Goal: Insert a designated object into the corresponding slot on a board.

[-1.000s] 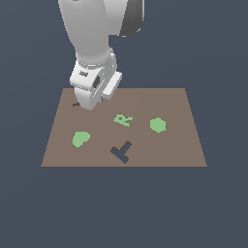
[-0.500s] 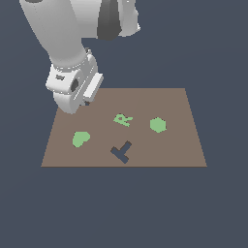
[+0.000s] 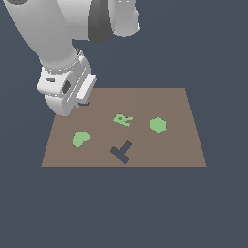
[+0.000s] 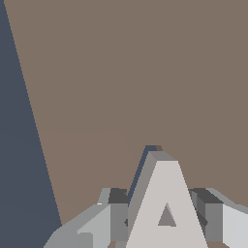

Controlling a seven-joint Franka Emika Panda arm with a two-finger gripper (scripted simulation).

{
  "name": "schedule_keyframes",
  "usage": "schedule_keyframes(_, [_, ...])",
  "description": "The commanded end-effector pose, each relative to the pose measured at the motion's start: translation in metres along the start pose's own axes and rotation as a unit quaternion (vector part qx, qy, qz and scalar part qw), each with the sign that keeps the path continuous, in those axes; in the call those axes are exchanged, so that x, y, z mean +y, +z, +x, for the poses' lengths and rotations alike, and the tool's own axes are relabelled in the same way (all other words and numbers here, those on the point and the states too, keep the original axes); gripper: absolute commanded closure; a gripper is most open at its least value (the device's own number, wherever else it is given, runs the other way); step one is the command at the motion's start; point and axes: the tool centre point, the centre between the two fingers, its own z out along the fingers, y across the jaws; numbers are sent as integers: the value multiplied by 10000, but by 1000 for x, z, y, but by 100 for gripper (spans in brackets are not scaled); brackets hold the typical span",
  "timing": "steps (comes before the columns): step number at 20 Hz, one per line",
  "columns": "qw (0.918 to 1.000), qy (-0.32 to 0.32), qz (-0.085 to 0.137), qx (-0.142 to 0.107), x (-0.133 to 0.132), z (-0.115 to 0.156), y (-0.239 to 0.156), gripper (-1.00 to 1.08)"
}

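Your gripper [image 4: 166, 218] has its fingers clamped on the A block [image 4: 164, 203], hanging over the board [image 3: 160, 150] by its far edge in the exterior view

A plain dark blue-grey ground [image 3: 124, 208] surrounds everything, also visible in the wrist view.

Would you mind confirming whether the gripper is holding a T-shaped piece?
No, the wrist view shows the gripper closed on an A-shaped block.
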Motion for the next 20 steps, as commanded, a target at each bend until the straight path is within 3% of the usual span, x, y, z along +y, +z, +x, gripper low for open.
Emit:
schedule_keyframes(1, [10000,-7,-1,1,0,1,0,108])
schedule_keyframes(10, [10000,-7,0,1,0,1,10,108])
schedule_keyframes(11, [10000,-7,0,1,0,1,10,-92])
schedule_keyframes(20, [10000,-7,0,1,0,1,10,-92])
